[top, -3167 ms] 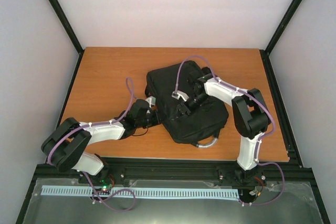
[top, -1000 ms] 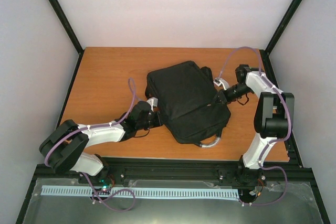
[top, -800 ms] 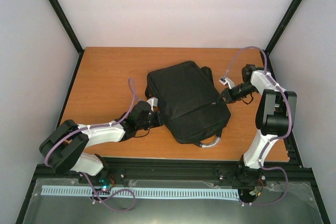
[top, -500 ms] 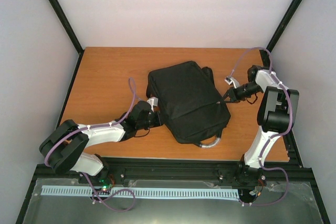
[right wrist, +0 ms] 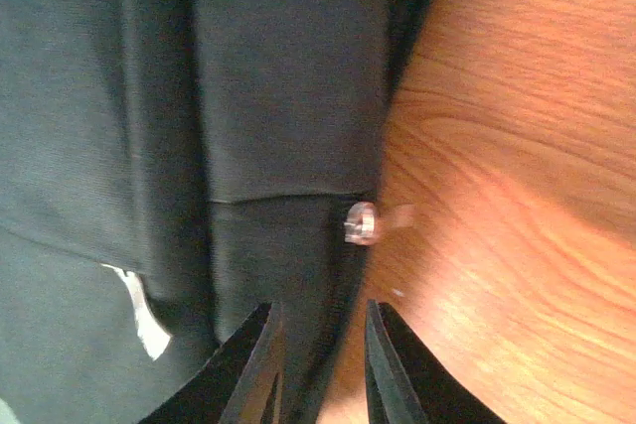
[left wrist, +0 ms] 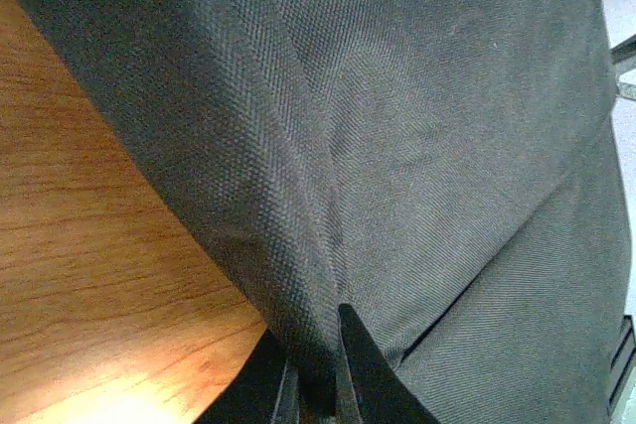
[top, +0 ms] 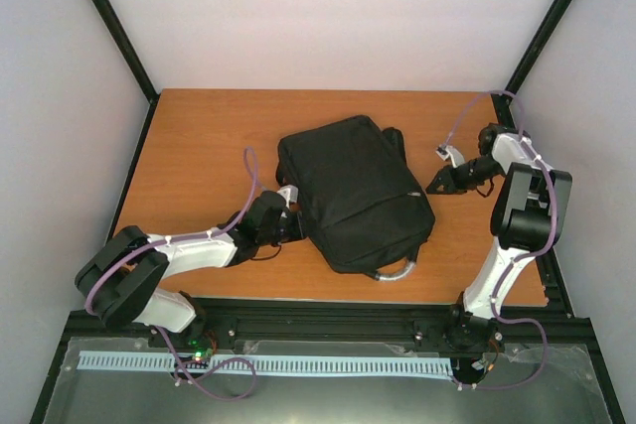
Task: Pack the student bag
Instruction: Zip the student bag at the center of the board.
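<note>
The left tool (left wrist: 306, 345) is pinched tight on a fold of the student bag (top: 353, 191) at its left edge. The right tool (right wrist: 320, 310) stands narrowly parted, holding nothing, at the bag's right edge near a silver zip pull (right wrist: 363, 222). The bag lies flat in the middle of the bench (top: 209, 136).

No legible text, brand, number or sign; white patch (right wrist: 149, 330) on student bag (right wrist: 278, 76) too blurred
</note>
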### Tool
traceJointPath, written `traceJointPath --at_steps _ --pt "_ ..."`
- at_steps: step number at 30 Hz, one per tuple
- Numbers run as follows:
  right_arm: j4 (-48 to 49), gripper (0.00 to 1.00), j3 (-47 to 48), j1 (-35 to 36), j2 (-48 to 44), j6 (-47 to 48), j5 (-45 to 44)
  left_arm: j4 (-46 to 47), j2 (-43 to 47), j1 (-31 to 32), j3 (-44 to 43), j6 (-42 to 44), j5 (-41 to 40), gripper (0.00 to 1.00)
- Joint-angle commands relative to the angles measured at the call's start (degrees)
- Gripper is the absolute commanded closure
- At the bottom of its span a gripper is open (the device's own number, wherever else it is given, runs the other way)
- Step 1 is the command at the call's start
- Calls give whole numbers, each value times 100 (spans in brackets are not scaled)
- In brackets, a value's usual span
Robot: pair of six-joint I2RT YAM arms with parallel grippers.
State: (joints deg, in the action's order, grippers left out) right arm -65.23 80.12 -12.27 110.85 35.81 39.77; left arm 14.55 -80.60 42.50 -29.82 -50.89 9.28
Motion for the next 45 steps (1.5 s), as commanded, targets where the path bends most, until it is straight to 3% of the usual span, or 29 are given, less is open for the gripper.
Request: traceJointPath --at_steps 1,11,15,19,28,40,43,45 --pt "311 74 22 -139 -5 10 -356 -373 -78 -23 -172 270 -89 99" --pt "387 68 -135 -144 -40 -8 -292 -529 -37 -23 -228 370 -205 94" --pt "397 67 -253 -148 -71 -20 -137 -1457 134 -123 -516 668 -905 95" --pt "507 67 -464 -135 -98 -72 -13 -1753 293 -448 -703 981 -897 96" --pt "610 67 -846 -135 -292 36 198 -2400 -29 -825 -1242 1359 -933 96" --pt "755 68 -1108 -135 -632 28 403 -3126 -996 -1435 -2573 1673 -1052 91" --pt "812 68 -1176 -135 -803 57 421 -3304 -1085 -1470 -2805 1801 -1051 78" --pt "861 68 -1183 -135 -970 51 446 -3402 -1012 -1473 -2852 1832 -1034 61"
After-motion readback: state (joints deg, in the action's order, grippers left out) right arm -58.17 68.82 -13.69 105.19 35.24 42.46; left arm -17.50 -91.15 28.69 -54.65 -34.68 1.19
